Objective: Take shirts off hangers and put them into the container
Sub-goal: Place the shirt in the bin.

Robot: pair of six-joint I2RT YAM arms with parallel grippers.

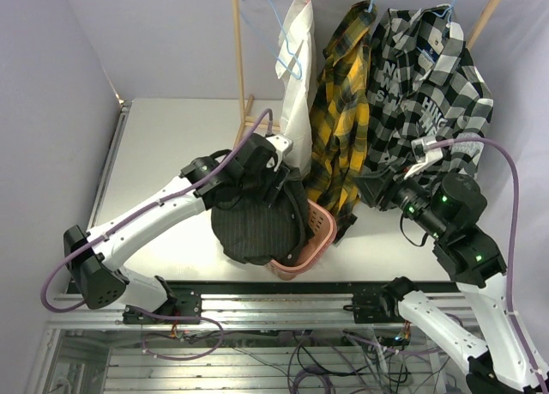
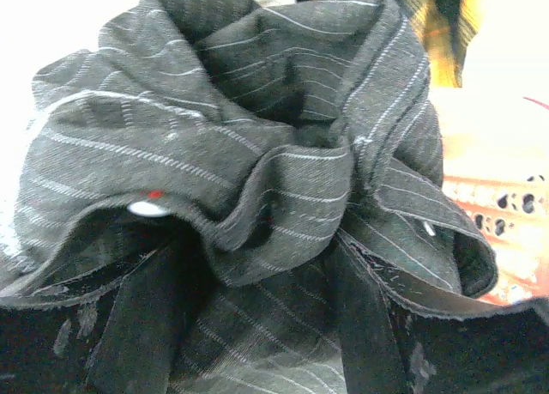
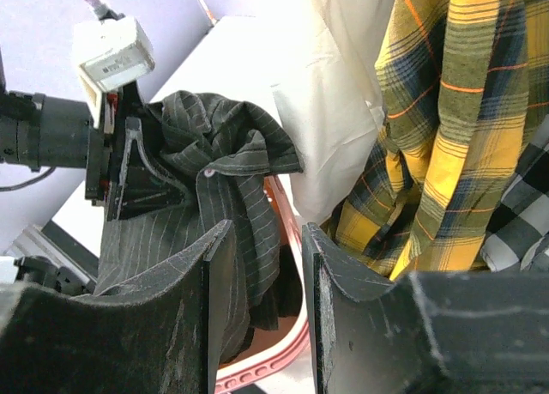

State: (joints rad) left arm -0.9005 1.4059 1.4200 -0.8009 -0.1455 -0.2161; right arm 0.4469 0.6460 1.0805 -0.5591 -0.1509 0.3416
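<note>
A: Pinstriped shirt (image 1: pixel 257 227), where?
B: Bunched up between the left gripper (image 3: pixel 146 171) fingers. It hangs below them onto the container (image 1: pixel 319 231) and drapes over its left rim.
A: Left jaws?
B: Wide apart, cloth filling the gap.
A: Right gripper (image 3: pixel 266 239)?
B: Narrow gap, nothing in it. Container just ahead and below its tips. White shirt (image 1: pixel 298 93) straight ahead, plaid shirt (image 1: pixel 343 111) close ahead-right, checked shirt (image 1: pixel 437 85) at its right side.
A: Anything else?
B: Those three hang on the rack (image 1: pixel 240 59). A light blue hanger (image 1: pixel 279 25) hangs high above the left gripper, beside the white shirt's top.
</note>
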